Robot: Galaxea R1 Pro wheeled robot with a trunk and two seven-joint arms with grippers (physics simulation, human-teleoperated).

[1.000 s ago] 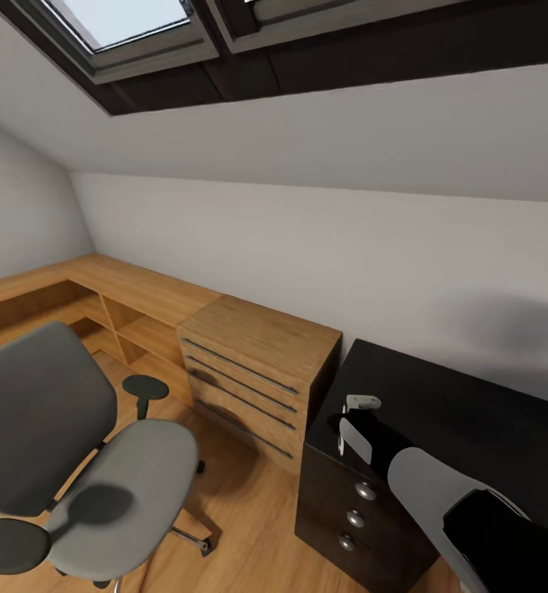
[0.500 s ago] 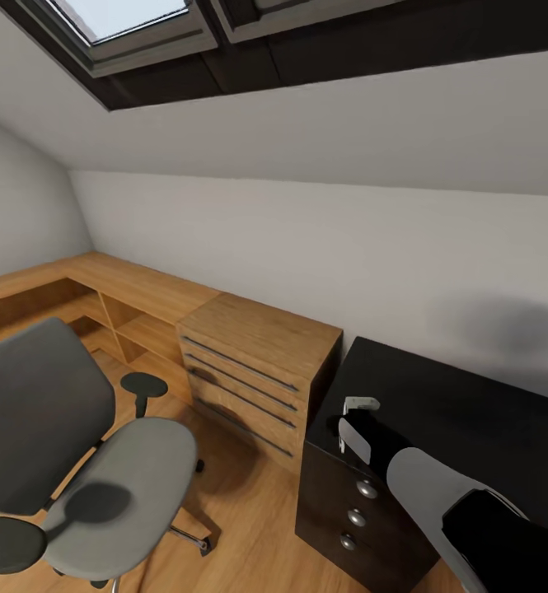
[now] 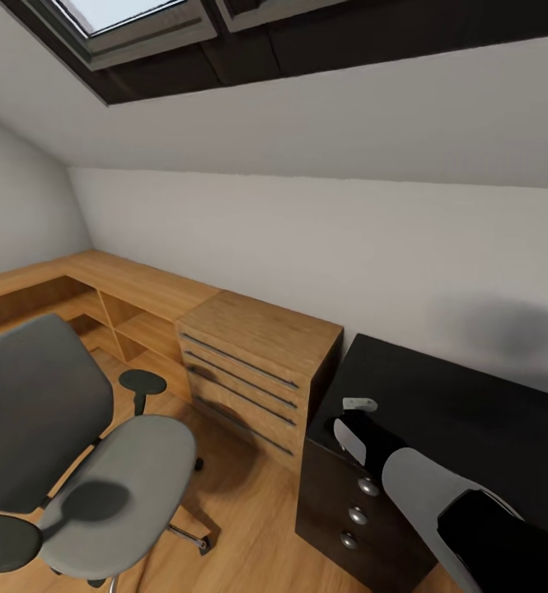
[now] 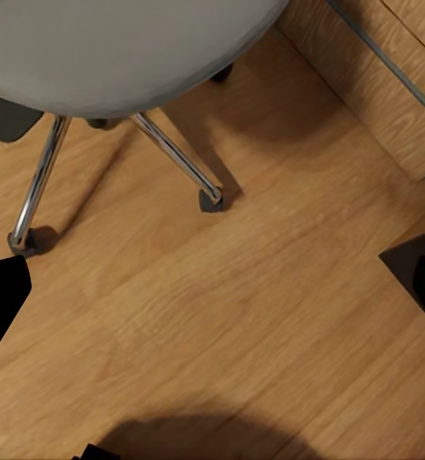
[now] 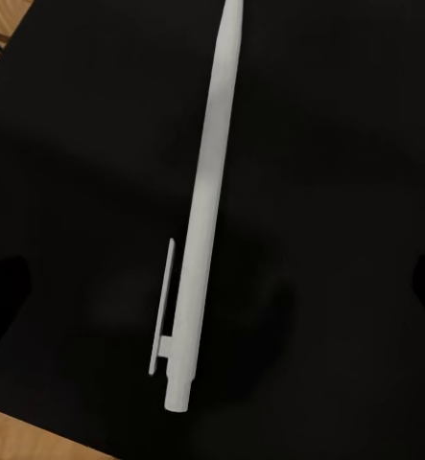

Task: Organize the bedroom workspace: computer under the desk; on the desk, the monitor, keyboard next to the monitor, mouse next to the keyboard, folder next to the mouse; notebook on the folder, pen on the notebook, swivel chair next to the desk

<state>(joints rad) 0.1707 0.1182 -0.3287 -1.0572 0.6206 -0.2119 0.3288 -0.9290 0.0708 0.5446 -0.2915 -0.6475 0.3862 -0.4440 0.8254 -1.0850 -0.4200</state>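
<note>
- Right pincer: hovers over the bench at 4 o'clock; jaw open.
- Pen: lies flat on the bench beneath it; advise descending centred across the barrel.
- Swivel chair: 8 o'clock, seat bare.

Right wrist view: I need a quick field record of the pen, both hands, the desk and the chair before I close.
pen: white pen lying flat on the black desk, not held
right hand: right hand open over the desk's end above the drawer unit, one finger on each side of the pen
left hand: left hand open, high over the wood floor by the chair's chrome legs
swivel chair: swivel chair on the floor, apart from the desk; nothing on its seat
beside desk: wooden drawer cabinet
</note>
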